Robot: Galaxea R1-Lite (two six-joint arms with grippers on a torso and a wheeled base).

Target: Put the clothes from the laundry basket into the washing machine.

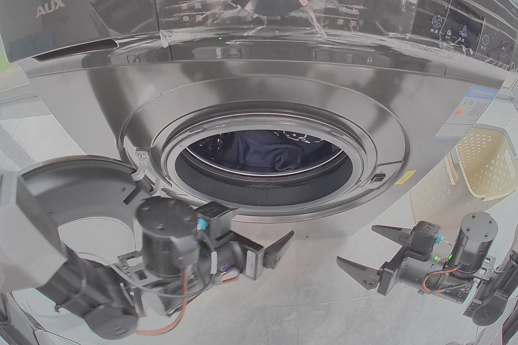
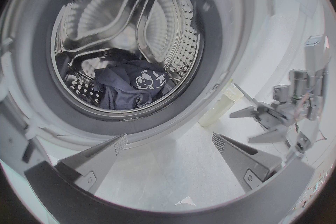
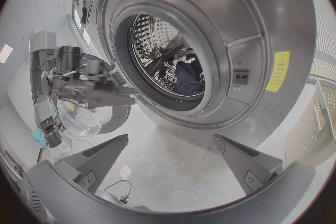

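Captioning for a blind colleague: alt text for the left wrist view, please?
A dark garment lies in the washer's open drum. The left hand is open and empty in front of the opening; the right hand, also open, is farther off.

Pale tiled floor [image 3: 175,168] spreads beneath the right tool [image 3: 169,140]. On it, near one of that tool's fingers, lie a small white square patch [image 3: 125,171] and a thin dark cable [image 3: 117,187] curled in a loop. A white triangular reflection shows on the floor under the left tool [image 2: 168,138]. A white panelled wall [image 3: 21,18] stands well beyond the right tool
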